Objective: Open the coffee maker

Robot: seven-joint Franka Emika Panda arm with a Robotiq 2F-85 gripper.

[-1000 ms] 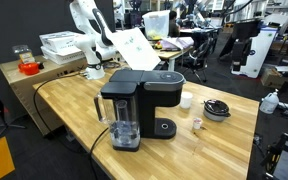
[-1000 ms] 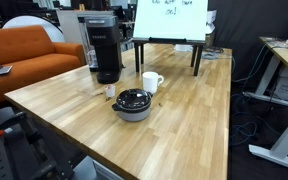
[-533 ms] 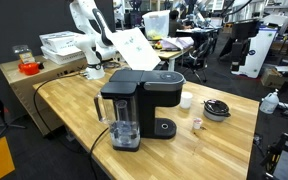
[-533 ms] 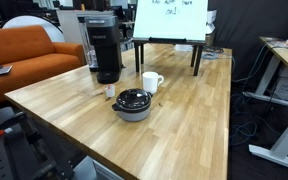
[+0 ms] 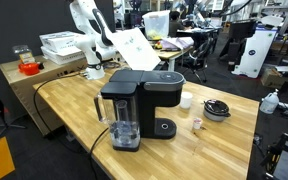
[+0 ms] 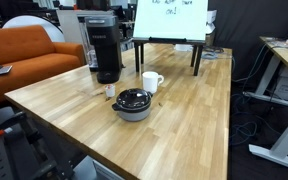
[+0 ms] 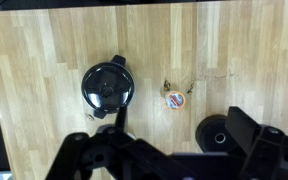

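The coffee maker (image 5: 144,100) is a black boxy machine with a clear water tank (image 5: 122,118) and stands on the wooden table; its top lid (image 5: 162,78) is down. It also shows in an exterior view (image 6: 104,45) at the table's far side. Part of it is in the wrist view. My gripper (image 7: 184,145) hangs high above the table, jaws apart and empty, and looks down on the wood. The white arm (image 5: 89,35) shows in an exterior view, behind the machine, and the dark gripper at the upper right.
A small grey pot with a black lid, a coffee pod (image 7: 174,99) (image 6: 110,90) and a white mug (image 6: 152,82) (image 5: 186,100) sit on the table. A whiteboard sign (image 6: 174,20) stands behind. An orange sofa (image 6: 24,55) is beside the table.
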